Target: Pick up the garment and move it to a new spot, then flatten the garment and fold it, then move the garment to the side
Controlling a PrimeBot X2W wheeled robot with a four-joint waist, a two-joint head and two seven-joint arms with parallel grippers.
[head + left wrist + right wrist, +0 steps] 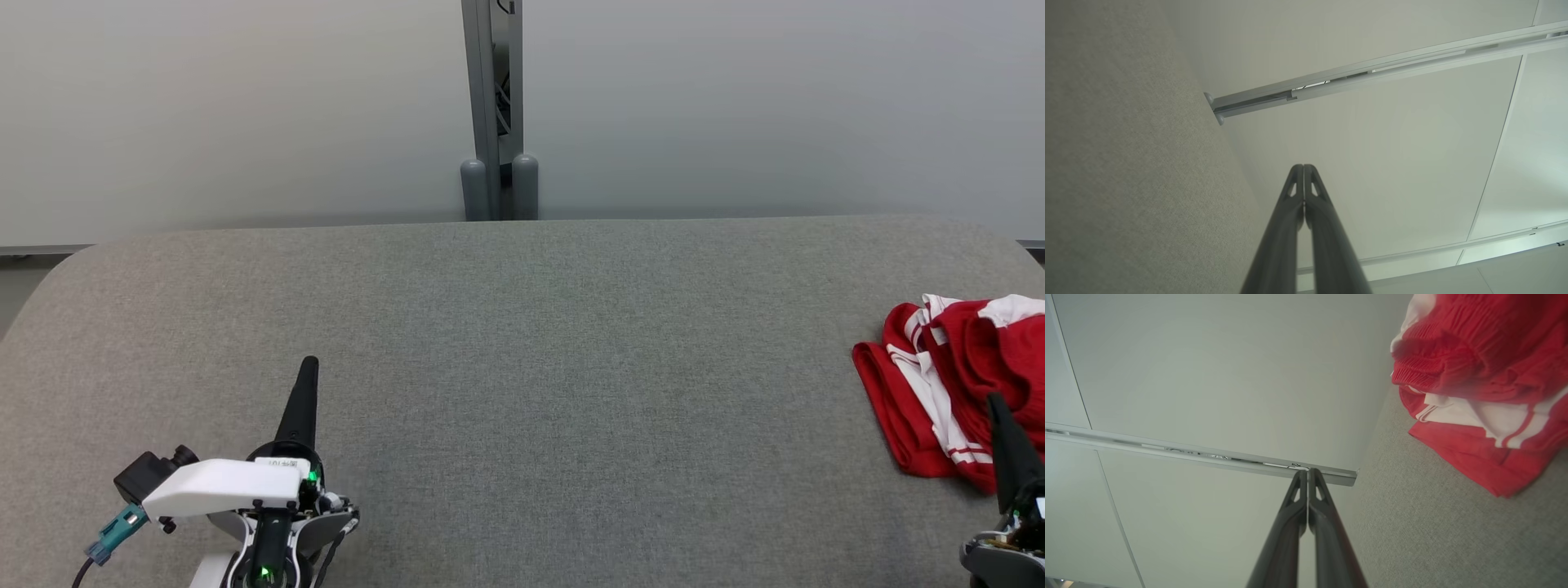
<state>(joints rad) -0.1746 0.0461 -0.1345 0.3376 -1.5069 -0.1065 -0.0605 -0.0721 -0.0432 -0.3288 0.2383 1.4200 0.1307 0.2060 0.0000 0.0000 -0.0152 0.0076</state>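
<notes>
A red garment (947, 384) with white stripes lies loosely folded at the right edge of the grey table (522, 367); it also fills the upper right of the right wrist view (1478, 375). My right gripper (994, 400) rises at the lower right, shut and empty, its tip in front of the garment's near side. In its own view the right gripper (1306, 471) points past the garment toward the wall. My left gripper (309, 363) stands shut and empty at the lower left, far from the garment. Its fingers (1303, 167) are pressed together.
A pale partition wall with a grey post (494, 114) stands behind the table's far edge. The table's corners are rounded. Bare grey cloth surface stretches between the two grippers.
</notes>
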